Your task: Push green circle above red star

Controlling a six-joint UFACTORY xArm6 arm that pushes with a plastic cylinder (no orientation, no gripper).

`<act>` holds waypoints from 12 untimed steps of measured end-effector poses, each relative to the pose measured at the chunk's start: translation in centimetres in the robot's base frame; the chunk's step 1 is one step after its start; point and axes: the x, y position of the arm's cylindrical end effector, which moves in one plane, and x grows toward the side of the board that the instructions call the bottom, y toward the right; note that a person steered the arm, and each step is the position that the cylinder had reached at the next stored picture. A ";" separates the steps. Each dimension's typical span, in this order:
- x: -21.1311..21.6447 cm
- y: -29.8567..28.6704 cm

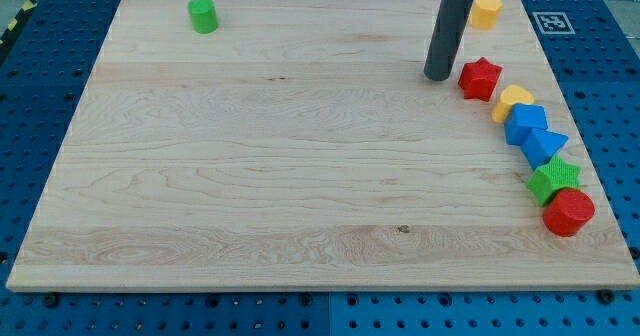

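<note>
My tip: my tip (437, 77), the end effector's lower end, rests on the light wooden surface (300, 176); a plain rod, no jaws, holding nothing.
Red star: red star-shaped block (479, 78) just to the tip's right, not touching.
Green circle: green round block (203, 15) far to the tip's left, slightly toward the view's top.
Yellow block: near the rod, up and right (485, 11).

The picture is bright and sharp. Light falls evenly from above. The wooden surface (300, 156) has no glare, and the blocks make only small, soft shadows.
</note>
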 end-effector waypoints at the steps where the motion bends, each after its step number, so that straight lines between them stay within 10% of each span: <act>1: 0.6 2.1; 4: 0.3 0.2; 9: -8.4 -37.8; 10: -14.8 -38.8; 12: -12.0 -28.5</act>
